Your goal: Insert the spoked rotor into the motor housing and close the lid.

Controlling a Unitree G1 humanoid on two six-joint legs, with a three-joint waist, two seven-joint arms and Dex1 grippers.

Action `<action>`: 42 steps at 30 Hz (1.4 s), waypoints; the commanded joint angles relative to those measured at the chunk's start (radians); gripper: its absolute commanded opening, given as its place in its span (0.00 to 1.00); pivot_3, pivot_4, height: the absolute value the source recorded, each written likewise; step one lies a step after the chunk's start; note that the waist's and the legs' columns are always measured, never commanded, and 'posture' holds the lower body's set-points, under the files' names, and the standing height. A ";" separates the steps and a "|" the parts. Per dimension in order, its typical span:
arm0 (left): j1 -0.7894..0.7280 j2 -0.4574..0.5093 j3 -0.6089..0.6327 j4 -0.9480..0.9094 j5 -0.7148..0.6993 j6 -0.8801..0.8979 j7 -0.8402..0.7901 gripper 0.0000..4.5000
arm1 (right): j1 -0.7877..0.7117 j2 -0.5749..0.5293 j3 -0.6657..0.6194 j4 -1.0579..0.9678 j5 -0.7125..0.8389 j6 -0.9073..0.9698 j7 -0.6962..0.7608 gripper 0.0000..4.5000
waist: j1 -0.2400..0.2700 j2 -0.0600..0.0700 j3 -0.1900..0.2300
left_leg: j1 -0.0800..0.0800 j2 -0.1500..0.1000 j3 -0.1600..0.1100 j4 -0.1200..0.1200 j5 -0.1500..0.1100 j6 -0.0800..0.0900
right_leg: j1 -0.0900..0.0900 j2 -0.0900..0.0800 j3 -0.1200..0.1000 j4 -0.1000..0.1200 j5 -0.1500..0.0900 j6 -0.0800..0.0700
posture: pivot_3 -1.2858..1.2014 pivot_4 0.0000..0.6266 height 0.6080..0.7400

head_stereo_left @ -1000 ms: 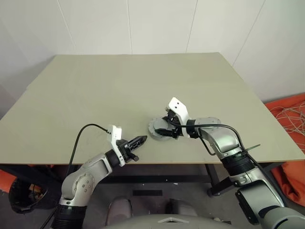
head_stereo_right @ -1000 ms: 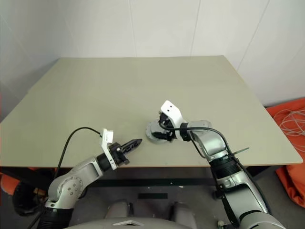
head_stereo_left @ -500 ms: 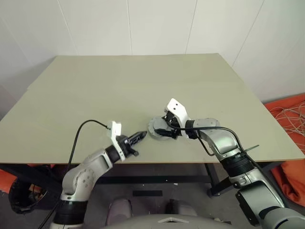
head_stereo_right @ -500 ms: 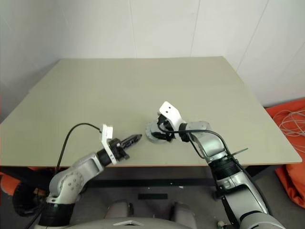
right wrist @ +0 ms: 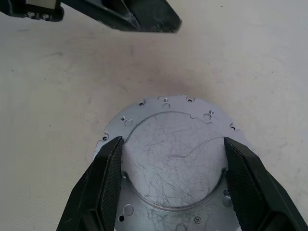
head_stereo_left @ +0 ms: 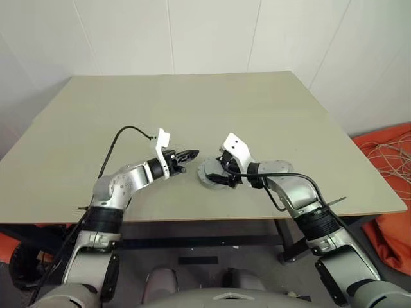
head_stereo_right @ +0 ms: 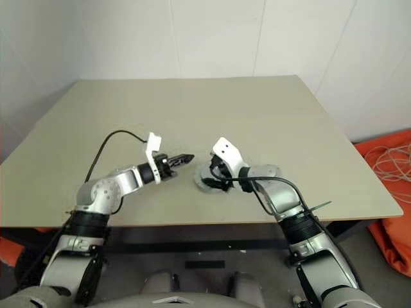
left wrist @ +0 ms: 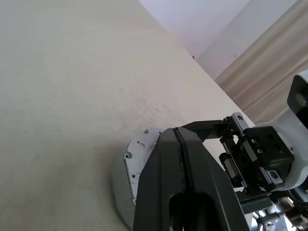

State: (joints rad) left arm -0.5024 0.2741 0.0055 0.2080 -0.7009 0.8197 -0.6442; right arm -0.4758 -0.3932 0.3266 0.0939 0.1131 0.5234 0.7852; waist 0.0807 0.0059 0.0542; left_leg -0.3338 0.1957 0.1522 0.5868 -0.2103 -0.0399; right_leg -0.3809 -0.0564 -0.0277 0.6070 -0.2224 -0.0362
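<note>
Table (head_stereo_left: pixel 192 102): matt pale olive-beige board, smooth, faint specks and scuffs. Round part (right wrist: pixel 174 161) between the right gripper (right wrist: pixel 173 185) fingers: bare silver-grey metal, dull sheen, fine random scratches across the flat raised face, small drilled holes around the flange. Gripper fingers (right wrist: pixel 103 185): black plastic, semi-matt. Left gripper (left wrist: pixel 180 159): same black plastic.

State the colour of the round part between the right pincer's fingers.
Silver-grey metal lid, scratched, best in the right wrist view.

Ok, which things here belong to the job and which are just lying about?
Job: motor housing, right gripper gripping it, shut left gripper beside it.
Lying about: orange cloth and cables on the floor, right of the table.
</note>
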 commanded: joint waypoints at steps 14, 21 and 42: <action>-0.118 -0.008 -0.120 0.138 0.122 0.070 -0.173 0.00 | 0.020 0.010 0.017 0.004 -0.040 0.042 -0.046 0.69 | -0.009 0.000 0.000 | 0.000 -0.002 0.000 -0.009 0.004 -0.005 | -0.003 -0.001 0.000 0.000 0.000 -0.001 | 0.52 0.00 1.00; -0.105 -0.012 -0.133 0.146 0.162 0.091 -0.169 0.00 | 0.026 0.019 -0.003 -0.025 -0.005 0.073 -0.035 0.69 | -0.009 0.000 0.000 | 0.000 -0.003 -0.001 -0.009 0.004 -0.005 | -0.003 -0.001 0.000 -0.001 0.000 -0.001 | 0.52 0.00 1.00; -0.095 -0.026 -0.122 0.131 0.174 0.106 -0.169 0.00 | 0.012 -0.018 -0.125 -0.226 0.126 0.201 -0.003 0.99 | 0.002 0.001 0.001 | -0.006 -0.003 -0.001 -0.011 0.004 -0.006 | -0.007 -0.001 0.000 -0.004 0.000 -0.001 | 0.52 0.00 1.00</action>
State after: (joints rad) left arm -0.6003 0.2441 -0.1089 0.3391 -0.5491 0.9148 -0.8204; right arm -0.4500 -0.4007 0.2508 -0.0663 0.2061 0.7297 0.7752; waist 0.0822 0.0064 0.0554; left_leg -0.3412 0.1922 0.1515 0.5757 -0.2067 -0.0454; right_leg -0.3891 -0.0577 -0.0277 0.6035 -0.2226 -0.0377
